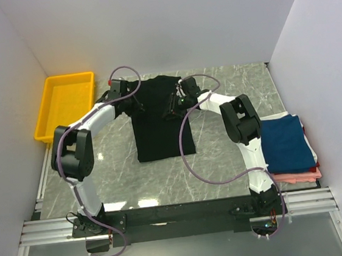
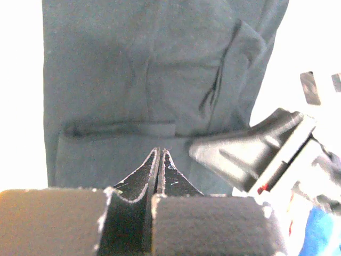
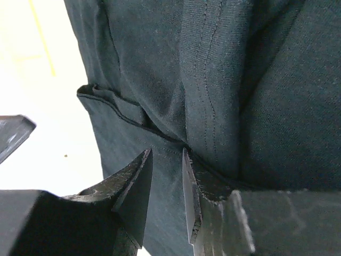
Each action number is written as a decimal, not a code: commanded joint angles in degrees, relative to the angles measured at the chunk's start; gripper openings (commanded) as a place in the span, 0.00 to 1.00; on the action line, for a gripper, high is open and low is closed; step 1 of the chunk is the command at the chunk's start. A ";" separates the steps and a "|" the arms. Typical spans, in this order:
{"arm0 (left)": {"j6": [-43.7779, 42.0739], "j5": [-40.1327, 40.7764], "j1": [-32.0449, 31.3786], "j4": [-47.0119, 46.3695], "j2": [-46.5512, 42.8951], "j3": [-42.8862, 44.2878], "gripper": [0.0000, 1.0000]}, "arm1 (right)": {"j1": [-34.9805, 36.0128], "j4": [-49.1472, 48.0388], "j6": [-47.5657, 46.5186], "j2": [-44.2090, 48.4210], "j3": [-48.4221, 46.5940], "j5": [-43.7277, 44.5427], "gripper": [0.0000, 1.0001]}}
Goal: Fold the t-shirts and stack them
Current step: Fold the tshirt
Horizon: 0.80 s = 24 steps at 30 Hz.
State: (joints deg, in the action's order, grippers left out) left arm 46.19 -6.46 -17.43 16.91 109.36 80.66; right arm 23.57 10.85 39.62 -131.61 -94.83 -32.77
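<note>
A large black t-shirt (image 1: 158, 126) lies on the marble table, folded lengthwise into a narrow strip. My left gripper (image 1: 132, 96) is at its upper left edge. In the left wrist view it (image 2: 160, 151) is shut, tips pressed together over the black cloth (image 2: 144, 80), and no cloth shows between them. My right gripper (image 1: 172, 107) hovers over the shirt's upper right part. In the right wrist view its jaws (image 3: 166, 160) stand apart over a folded seam (image 3: 205, 96), with nothing clamped. A stack of folded t-shirts (image 1: 286, 143), navy on top with white and pink below, sits at the right.
A yellow plastic tray (image 1: 64, 105) stands at the back left against the wall. White walls close in the table on three sides. Purple cables (image 1: 190, 162) loop from both arms over the table's near half.
</note>
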 commanded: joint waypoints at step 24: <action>7.77 -3.38 -1.82 -9.79 -42.47 -46.03 0.47 | -3.45 -7.68 2.04 38.87 35.41 2.71 0.54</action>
State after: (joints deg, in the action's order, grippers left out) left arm 52.84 -8.62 -18.85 10.00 69.71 36.73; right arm 20.25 5.74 41.89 -97.91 -65.82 -34.39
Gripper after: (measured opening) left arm 0.458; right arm 0.538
